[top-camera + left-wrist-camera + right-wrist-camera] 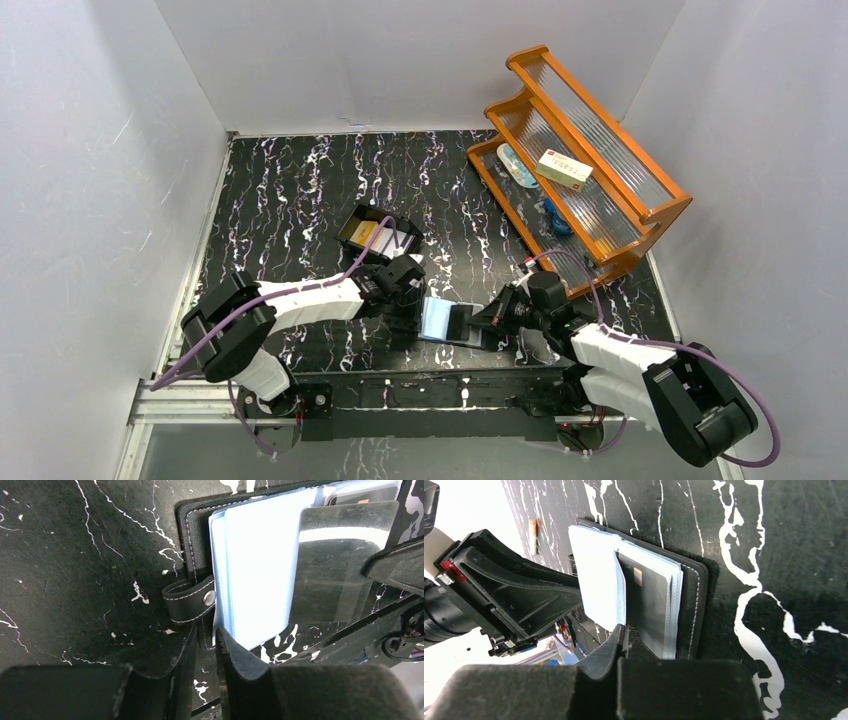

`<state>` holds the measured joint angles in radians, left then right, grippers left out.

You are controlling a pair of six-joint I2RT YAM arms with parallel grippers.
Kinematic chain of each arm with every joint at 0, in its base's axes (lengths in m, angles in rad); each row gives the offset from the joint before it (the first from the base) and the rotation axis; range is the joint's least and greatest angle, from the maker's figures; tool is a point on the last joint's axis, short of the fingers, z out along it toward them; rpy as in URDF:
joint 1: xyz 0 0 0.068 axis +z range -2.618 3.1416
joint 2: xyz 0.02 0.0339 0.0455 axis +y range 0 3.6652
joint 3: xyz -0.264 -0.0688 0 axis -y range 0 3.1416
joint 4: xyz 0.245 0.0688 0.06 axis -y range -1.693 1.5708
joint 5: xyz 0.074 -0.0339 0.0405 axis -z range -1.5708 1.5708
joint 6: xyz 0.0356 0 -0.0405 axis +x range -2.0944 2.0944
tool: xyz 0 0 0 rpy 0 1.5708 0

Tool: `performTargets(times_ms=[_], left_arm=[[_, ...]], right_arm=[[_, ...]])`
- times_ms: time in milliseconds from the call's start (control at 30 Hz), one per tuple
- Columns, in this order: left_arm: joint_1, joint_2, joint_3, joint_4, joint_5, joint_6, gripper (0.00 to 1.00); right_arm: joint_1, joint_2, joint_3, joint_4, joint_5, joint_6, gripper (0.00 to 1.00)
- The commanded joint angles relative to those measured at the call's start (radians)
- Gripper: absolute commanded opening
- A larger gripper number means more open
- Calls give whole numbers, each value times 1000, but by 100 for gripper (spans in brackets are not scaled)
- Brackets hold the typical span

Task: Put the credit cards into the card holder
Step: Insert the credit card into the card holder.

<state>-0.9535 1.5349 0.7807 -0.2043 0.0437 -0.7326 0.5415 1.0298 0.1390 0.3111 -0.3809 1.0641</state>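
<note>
Two grips: left fingers pinch the card holder; right fingers pinch a grey card lying across its right sleeves.

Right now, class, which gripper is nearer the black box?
Left. The left gripper sits just this side of the black box, pinching the left edge of the card holder; the right gripper is farther off, at the holder's right side, gripping a card.

Overhead, we see bright, even light and soft shadows on the bench. In wrist views the left tool and right tool blur up close, and glare whitens the card holder sleeves.
</note>
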Motion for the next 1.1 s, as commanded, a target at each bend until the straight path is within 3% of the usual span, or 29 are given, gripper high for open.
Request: performTargets(times_ms=[0, 833, 1067], left_arm=[[-13, 31, 13, -52, -19, 9, 19], [-38, 87, 47, -82, -40, 34, 19], [-53, 91, 51, -83, -40, 18, 19]], right_arm=[[-14, 20, -12, 75, -46, 17, 0], [-108, 87, -43, 275, -181, -60, 0], [-112, 170, -50, 382, -239, -41, 0]])
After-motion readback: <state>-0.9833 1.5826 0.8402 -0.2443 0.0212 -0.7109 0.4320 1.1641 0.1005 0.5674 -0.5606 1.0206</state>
